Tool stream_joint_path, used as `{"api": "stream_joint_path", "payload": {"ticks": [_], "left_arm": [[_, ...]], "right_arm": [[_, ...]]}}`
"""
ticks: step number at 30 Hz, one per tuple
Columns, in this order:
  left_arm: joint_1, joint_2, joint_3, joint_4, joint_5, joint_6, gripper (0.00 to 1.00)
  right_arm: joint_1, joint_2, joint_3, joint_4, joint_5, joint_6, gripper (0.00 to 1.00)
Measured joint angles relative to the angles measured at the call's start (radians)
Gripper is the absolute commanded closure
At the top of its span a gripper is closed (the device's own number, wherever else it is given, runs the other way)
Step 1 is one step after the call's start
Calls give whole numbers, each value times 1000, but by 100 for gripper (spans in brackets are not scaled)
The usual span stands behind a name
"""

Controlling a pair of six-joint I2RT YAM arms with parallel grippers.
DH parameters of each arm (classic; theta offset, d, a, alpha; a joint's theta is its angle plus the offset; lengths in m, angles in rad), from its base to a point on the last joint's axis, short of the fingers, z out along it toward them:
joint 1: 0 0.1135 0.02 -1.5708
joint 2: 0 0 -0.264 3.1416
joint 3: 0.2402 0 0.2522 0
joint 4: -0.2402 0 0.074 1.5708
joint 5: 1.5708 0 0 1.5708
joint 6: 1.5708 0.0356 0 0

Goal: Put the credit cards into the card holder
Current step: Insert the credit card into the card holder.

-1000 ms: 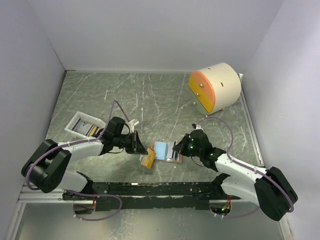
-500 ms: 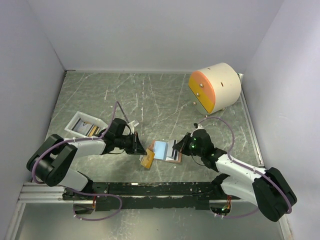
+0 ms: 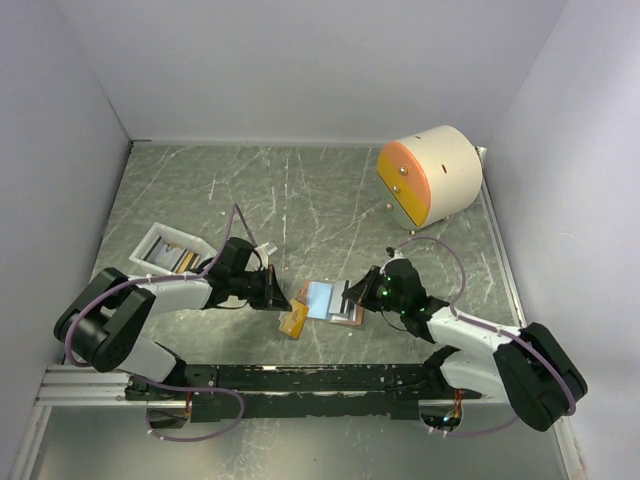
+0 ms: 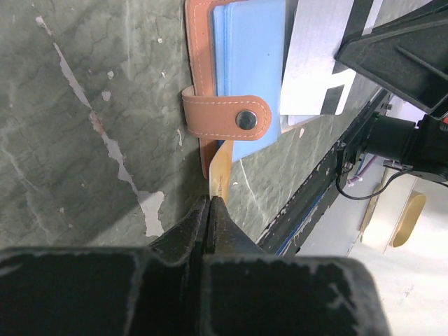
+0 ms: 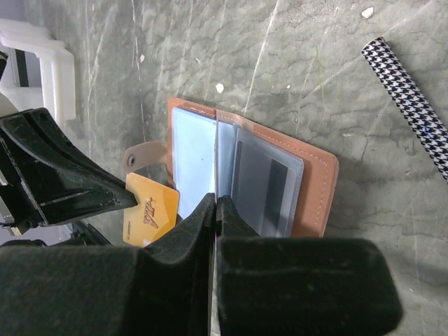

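Note:
The salmon card holder [image 3: 330, 302] lies open on the table between both arms; it shows in the left wrist view [image 4: 199, 63] and right wrist view [image 5: 318, 175]. A light blue card [image 4: 248, 63] sits in its left pocket and a grey card [image 5: 262, 185] in a clear sleeve. My left gripper [image 3: 277, 296] is shut on an orange-amber card [image 3: 294, 320], held edge-on beside the holder's snap strap [image 4: 227, 119]. My right gripper [image 3: 352, 296] is shut on a clear inner sleeve [image 5: 222, 164] of the holder, holding it upright.
A white tray [image 3: 160, 250] with more cards stands at the left. A big cream cylinder with an orange face [image 3: 430, 175] lies at the back right. A houndstooth-patterned stick [image 5: 406, 98] lies near the holder in the right wrist view.
My right gripper has barely moved, and the holder is in the same place. My left gripper with the orange card has barely moved.

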Motion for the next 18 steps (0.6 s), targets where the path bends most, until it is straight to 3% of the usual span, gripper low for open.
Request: {"api": "stream_joint_path", "payload": {"ticks": [18], "left_arm": [[0, 0, -6, 1, -5, 0, 93]], "right_arm": [[-5, 84, -61, 164, -40, 61, 100]]}}
